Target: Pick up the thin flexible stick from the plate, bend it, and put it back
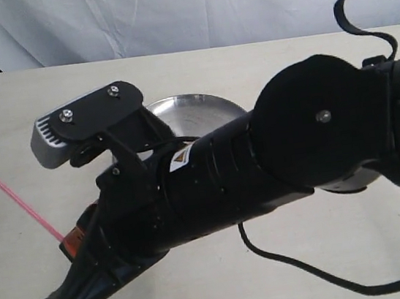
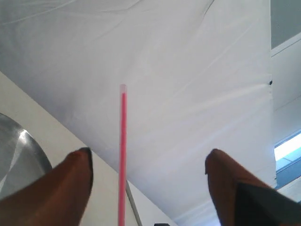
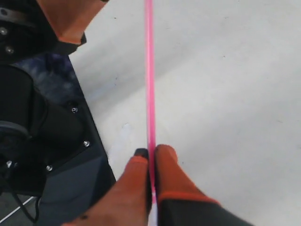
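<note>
The stick point(image 3: 149, 70) is off the plate point(image 1: 195, 109) — pinched at one end in the right gripper point(image 3: 150, 162), near the table's left edge. The left gripper point(image 2: 149, 155) gapes wide either side of it — not touching.

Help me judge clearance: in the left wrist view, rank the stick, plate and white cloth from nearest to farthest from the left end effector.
1. thin flexible stick: in the gap of the open left end effector, touching neither of its fingers.
2. plate: on the table, past one finger.
3. white cloth: backdrop beyond the table's edge, farthest.
</note>
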Controlling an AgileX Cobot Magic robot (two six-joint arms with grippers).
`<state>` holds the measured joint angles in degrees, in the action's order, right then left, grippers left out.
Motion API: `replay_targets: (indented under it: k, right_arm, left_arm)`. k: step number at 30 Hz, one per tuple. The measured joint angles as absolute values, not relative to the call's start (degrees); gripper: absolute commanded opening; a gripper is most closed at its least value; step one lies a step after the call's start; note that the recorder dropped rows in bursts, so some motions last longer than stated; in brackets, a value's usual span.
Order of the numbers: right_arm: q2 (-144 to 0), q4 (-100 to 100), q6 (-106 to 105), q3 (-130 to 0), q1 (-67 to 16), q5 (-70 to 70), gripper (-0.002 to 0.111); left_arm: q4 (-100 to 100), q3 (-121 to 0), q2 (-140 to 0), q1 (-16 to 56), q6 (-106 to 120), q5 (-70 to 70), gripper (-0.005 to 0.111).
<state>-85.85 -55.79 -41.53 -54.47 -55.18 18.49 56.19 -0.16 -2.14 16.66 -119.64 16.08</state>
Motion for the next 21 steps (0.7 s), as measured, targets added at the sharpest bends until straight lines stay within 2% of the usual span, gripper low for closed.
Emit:
replay_targets:
  k: [6, 8, 10, 11, 13, 21]
  right_arm:
    - [-85.9, -55.8, -42.1, -54.5, -58.4, 17.9, -0.001]
    - [-85.9, -55.9, -42.5, -54.5, -59.5, 17.9, -0.001]
    - [-85.9, -55.9, -42.7, -54.8, -59.9, 18.4, -0.001]
    - [-85.9, -55.9, -42.7, -55.3, -59.9, 18.5, -0.001]
    - [-85.9, -55.9, -42.8, -56.6, -59.9, 18.5, -0.001]
    - [-85.9, -59.7, -43.0, -57.6, -59.9, 22.4, -0.001]
  left_arm:
    - [55.7, -0.2, -2.1, 16.7, -119.6, 16.2, 0.064]
    - [55.8, -0.2, -2.1, 16.7, -119.6, 16.2, 0.056]
    - [56.6, -0.2, -2.1, 16.7, -119.6, 16.2, 0.035]
    - [56.9, -0.2, -2.1, 16.7, -119.6, 16.3, 0.017]
    - [57.9, -0.2, -2.1, 16.7, -119.7, 17.0, 0.0]
    - [65.0, -0.2, -2.1, 16.7, -119.6, 18.8, 0.0]
